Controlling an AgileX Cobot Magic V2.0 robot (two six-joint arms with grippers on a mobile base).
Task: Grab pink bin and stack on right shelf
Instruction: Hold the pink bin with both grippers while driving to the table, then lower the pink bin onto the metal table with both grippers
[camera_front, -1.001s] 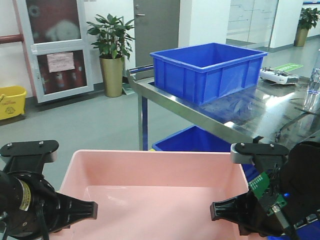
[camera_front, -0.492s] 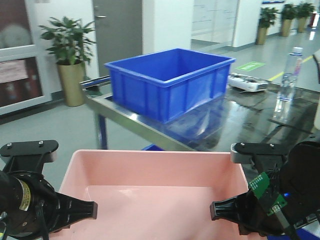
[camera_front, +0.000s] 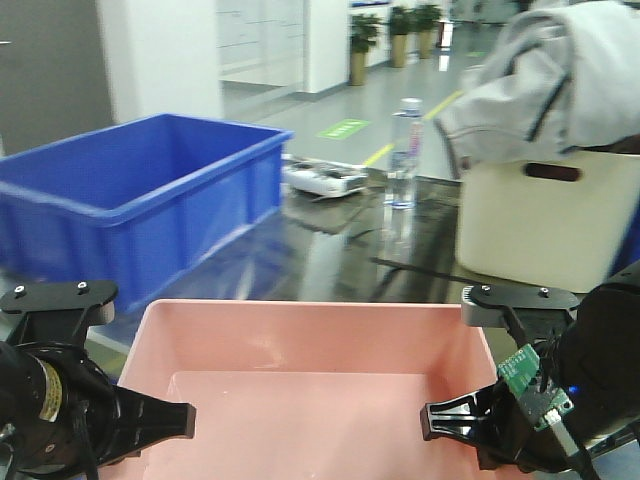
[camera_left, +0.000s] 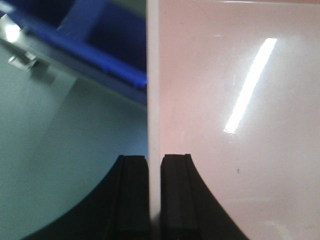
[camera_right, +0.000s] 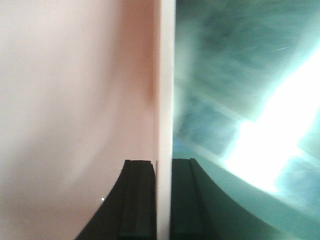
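The pink bin (camera_front: 310, 370) fills the lower front view, held up between my two arms. My left gripper (camera_left: 154, 200) is shut on its left wall, the thin pale rim (camera_left: 153, 100) pinched between the black fingers. My right gripper (camera_right: 162, 200) is shut on its right wall, rim (camera_right: 165, 90) between the fingers. In the front view the left gripper (camera_front: 160, 425) and right gripper (camera_front: 450, 425) sit at the bin's two sides. The right shelf (camera_front: 340, 255), with a shiny reflective steel top, lies just beyond the bin's far rim.
On the shelf stand a blue crate (camera_front: 130, 205) at the left, a cream bin (camera_front: 545, 225) with a grey jacket (camera_front: 560, 80) on it at the right, a water bottle (camera_front: 403, 150) and a white controller (camera_front: 322, 180) at the back.
The view has swung right along the shelf: the blue crate slid from centre to far left, and the cream bin came into view. Both grippers keep their hold on the bin.
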